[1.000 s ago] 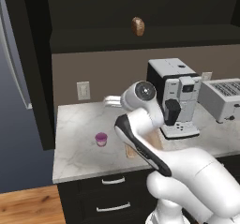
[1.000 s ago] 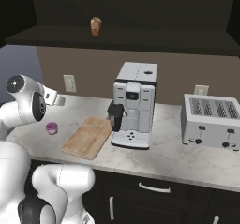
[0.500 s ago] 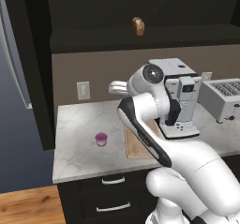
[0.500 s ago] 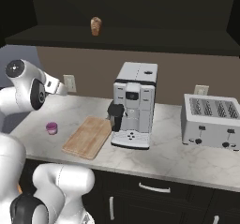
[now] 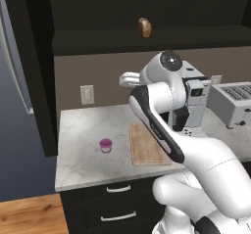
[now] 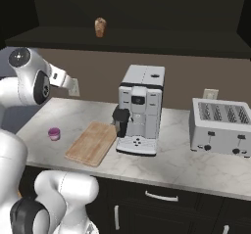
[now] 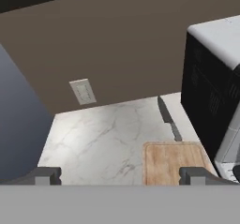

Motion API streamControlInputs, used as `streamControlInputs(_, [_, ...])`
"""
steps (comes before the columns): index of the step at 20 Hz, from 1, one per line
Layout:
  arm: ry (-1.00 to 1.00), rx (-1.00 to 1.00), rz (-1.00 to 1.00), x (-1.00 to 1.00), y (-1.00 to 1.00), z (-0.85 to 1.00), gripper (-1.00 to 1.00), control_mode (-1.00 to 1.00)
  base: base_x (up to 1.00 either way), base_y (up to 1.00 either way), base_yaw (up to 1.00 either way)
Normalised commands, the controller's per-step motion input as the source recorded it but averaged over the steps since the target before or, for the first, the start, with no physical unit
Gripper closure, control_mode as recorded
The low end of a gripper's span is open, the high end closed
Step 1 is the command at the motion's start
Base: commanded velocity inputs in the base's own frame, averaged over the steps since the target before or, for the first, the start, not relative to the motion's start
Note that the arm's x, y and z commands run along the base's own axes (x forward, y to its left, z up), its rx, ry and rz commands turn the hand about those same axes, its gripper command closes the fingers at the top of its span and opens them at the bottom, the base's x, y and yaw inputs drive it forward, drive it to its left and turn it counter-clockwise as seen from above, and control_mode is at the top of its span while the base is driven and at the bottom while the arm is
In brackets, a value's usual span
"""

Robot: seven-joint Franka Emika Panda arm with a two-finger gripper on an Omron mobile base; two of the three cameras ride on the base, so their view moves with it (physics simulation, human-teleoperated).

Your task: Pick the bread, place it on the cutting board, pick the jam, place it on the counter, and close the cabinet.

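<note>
- Up on the shelf of the open cabinet (image 5: 147, 12), the bread (image 5: 144, 27) stands as a small rounded brown loaf with a darker crust, alone on the dark board, well above the counter (image 5: 83, 154).
- Seen from the right base view, the same loaf (image 6: 100, 27) sits towards the left end of the shelf, above and left of the coffee machine (image 6: 139, 109).
- The cabinet is a dark black-brown box; its shelf carries the bread and I can make out nothing else in its dark interior.
- The jam (image 5: 105, 145) is a tiny squat purple-magenta jar standing upright on the white-grey veined marble, near the front edge, just left of the cutting board (image 5: 147, 145) and apart from it.
- The cutting board is a flat light-tan wooden rectangle with visible grain and rounded corners, lying bare on the counter between the jam and the coffee machine.
- In the hand view a knife (image 7: 168, 117) lies on the marble just beyond the board's far edge, beside the machine's dark side.
- The gripper (image 7: 121, 175) hangs above the counter facing the back wall and its wall outlet (image 7: 83, 92), jaws spread wide with nothing between them.
- A silver toaster (image 6: 220, 128) stands at the right end of the counter.
</note>
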Motion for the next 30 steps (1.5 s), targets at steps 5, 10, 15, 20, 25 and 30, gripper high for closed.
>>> streamControlInputs(5, [0.00,0.00,0.10,0.00,-0.14,0.19,-1.00,-1.00,0.00,0.00,0.00])
streamControlInputs(10, [0.00,0.00,0.11,-0.03,-0.19,0.09,-1.00,-1.00,0.00,0.00,0.00])
streamControlInputs(15, [0.00,0.00,0.09,-0.06,-0.23,0.08,-1.00,-1.00,0.00,0.00,0.00])
streamControlInputs(20, [-0.06,-0.03,0.01,-0.19,-0.14,0.12,-1.00,-1.00,0.00,0.00,0.00])
streamControlInputs(25, [-0.09,-0.06,0.00,-0.23,-0.07,0.17,-1.00,-1.00,0.00,0.00,0.00])
streamControlInputs(30, [-0.06,-0.01,0.00,-0.11,-0.04,0.24,-1.00,-1.00,0.00,0.00,0.00])
